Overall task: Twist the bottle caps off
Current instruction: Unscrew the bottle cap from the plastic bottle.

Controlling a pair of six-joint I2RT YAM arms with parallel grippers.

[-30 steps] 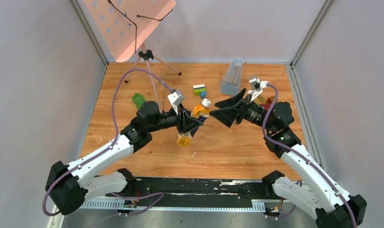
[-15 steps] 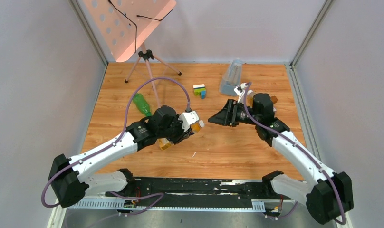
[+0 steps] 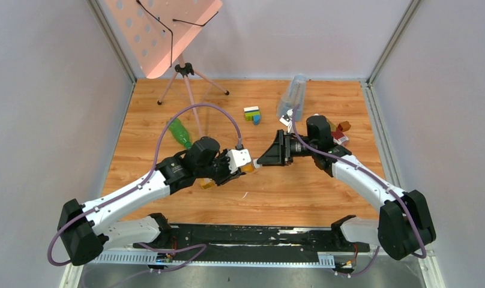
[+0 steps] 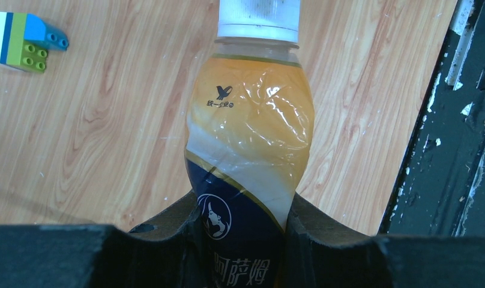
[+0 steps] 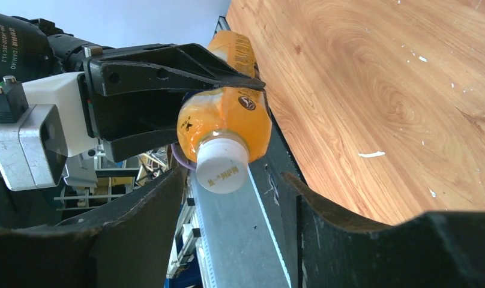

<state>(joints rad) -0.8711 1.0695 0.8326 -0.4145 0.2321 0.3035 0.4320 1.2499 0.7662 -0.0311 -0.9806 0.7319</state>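
Above the wooden surface [image 3: 300, 186], the left tool [image 4: 243, 231] was clamped around the middle of the amber bottle [image 4: 249, 132], holding it lifted and tipped sideways (presumably to offer its neck across). The right tool [image 3: 264, 158] stood wide open, gripping nothing, jaws flanking the white cap [image 5: 222, 169], likely ready to close and twist
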